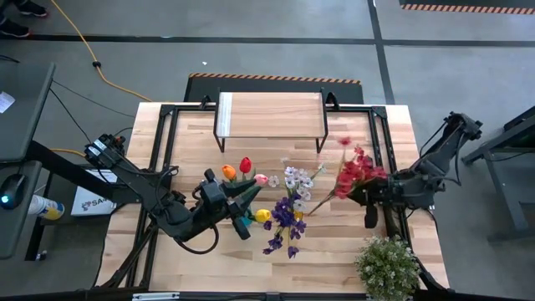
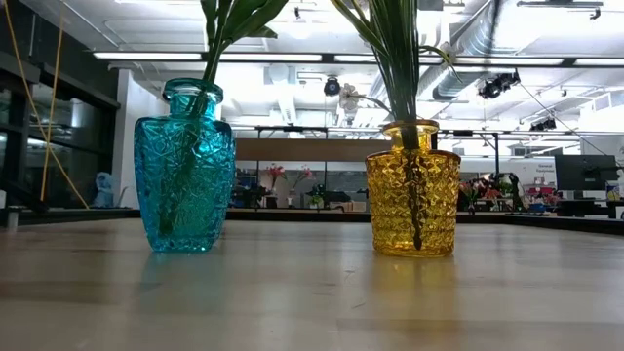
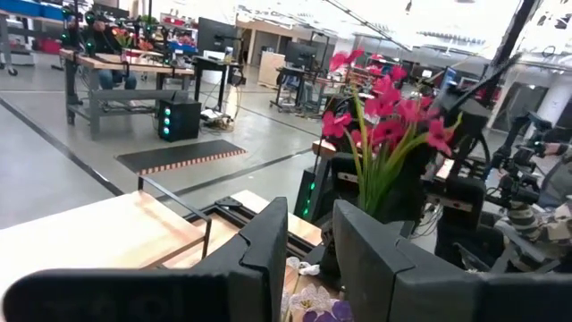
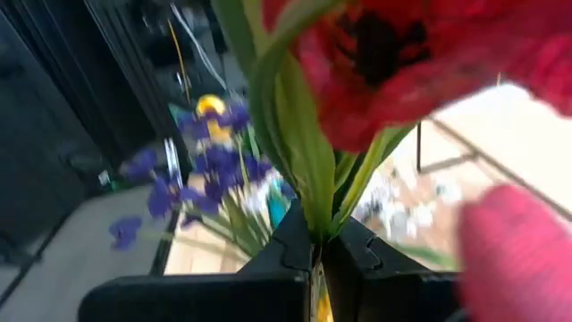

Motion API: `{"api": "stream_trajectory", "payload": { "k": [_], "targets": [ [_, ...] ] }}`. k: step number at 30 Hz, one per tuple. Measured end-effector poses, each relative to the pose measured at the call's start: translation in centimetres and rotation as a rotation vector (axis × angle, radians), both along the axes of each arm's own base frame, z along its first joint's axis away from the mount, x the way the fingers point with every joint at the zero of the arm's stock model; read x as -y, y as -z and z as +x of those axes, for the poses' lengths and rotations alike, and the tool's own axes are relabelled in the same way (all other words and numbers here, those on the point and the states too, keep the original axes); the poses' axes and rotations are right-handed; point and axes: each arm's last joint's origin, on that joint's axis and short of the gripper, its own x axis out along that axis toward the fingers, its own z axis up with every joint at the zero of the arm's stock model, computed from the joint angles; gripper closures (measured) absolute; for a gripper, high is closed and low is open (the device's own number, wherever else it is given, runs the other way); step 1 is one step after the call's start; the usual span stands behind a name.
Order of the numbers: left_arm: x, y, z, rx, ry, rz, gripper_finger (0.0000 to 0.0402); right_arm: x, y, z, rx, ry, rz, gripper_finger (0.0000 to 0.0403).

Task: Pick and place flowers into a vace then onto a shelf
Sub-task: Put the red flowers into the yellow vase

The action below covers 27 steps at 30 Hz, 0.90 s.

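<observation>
Right gripper [image 4: 317, 255] has its fingers clamped tight on the green stems of the red spray of artificial flowers [image 1: 355, 173], held over the right side of the light wood desk [image 1: 334, 242], beside the white spray [image 1: 294, 180].

Left gripper [image 1: 242, 219] sits high at centre-left near the orange, red and pink tulips [image 1: 242, 170]. Fingers narrow with a gap between them. In the left wrist view white and purple blooms show in that gap, so whether it grips anything cannot be told.

Low view: a teal cut-glass vase [image 2: 185, 171] and an amber cut-glass vase [image 2: 412, 190] stand apart on the desk, both with stems already in them. Purple spray [image 1: 284, 219] is bunched between the arms.

The wood-topped, black-legged shelf [image 1: 272, 113] at the back carries nothing yet.

Step in hand, likely: seat the red spray in a vase. To do it well, keep the stems vertical, line the cut ends over the mouth, and lower without brushing neighbouring blooms. Release only once the stems are well down.

Risk: tipping the vase.
</observation>
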Motion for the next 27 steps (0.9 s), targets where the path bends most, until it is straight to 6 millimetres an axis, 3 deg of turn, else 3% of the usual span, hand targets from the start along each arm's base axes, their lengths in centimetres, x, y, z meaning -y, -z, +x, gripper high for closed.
{"api": "stream_trajectory", "payload": {
  "k": [8, 27],
  "targets": [
    [0.0, 0.0, 0.0, 0.003, 0.004, -0.004, 0.0273, -0.2, 1.6, 0.6, 0.122, 0.017, -0.019, 0.0402],
    [0.0, 0.0, 0.0, -0.002, -0.005, 0.001, 0.0273, 0.0, 3.3, 3.1, 0.057, 0.014, -0.056, 0.0402]
  ]
}}
